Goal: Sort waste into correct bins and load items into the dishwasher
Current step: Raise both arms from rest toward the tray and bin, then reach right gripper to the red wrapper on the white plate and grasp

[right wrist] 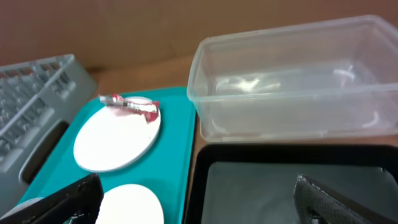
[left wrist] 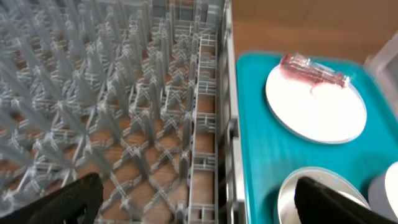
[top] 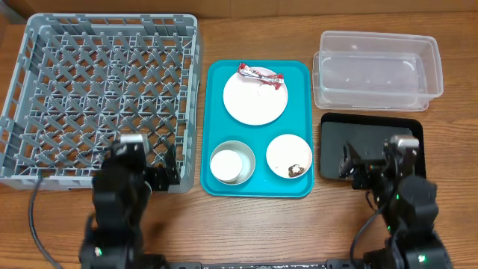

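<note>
Both arms sit folded low and drawn back, wrists pointing forward and slightly inward toward each other, the left gripper (top: 166, 170) and the right gripper (top: 351, 166) each empty, jaws spread wide so that only their black tips show at each wrist view's lower corners.

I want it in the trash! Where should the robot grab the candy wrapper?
Probably its middle, from straight above, pinching across its narrow width. The wrapper lies flat and long across the plate at its far rim, so a sideways approach would likely bump the plate.
</note>
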Robot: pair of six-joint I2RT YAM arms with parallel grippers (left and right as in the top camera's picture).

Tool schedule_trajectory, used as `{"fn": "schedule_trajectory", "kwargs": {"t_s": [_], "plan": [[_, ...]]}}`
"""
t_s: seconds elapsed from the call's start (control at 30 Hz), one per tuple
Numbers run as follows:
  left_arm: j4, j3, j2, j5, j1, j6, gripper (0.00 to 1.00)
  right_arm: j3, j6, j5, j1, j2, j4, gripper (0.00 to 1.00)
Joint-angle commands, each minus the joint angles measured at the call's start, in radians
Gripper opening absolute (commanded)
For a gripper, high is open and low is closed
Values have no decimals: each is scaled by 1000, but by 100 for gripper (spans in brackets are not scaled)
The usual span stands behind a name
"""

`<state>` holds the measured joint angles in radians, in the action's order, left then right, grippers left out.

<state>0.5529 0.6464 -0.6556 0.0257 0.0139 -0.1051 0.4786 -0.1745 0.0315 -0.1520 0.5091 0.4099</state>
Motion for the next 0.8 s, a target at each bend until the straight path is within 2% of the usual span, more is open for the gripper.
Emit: {"fn": "schedule_trajectory", "kwargs": {"t_s": [0.0,0.2,0.4,0.53,0.77], "plan": [[94,167,-138,-6,6,-14,100,133,-8,-26,-3,112,55,100],[303,385,-344,34,6,-15,100,399,-8,-90,-3,373,283,100],[347,413,-410,179,6,-14,100,637,-9,-95,-3,581,503,100],[348,413,-410,184,5,-14,100,707,-9,-151,-3,647,514,100],[349,413,-410,136,5,-15,100,709,1,-221,-5,666,378,100]]}}
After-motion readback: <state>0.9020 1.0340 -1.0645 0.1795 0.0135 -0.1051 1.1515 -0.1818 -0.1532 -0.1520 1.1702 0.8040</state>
